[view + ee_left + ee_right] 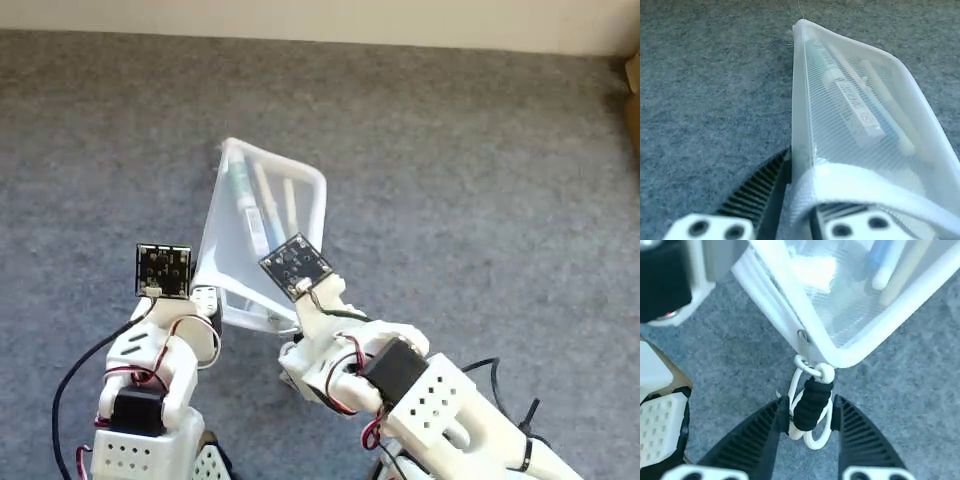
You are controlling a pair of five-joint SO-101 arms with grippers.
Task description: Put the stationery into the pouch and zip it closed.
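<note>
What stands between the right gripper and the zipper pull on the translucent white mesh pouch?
Nothing visible. The black cord zipper pull lies between the right gripper's jaws, at the corner of the translucent white mesh pouch.

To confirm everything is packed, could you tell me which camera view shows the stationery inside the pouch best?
The left wrist view: the stationery lies nearly full length inside the clear pouch. The high view shows it farther off, partly behind a wrist camera; the right wrist view catches its tips.
</note>
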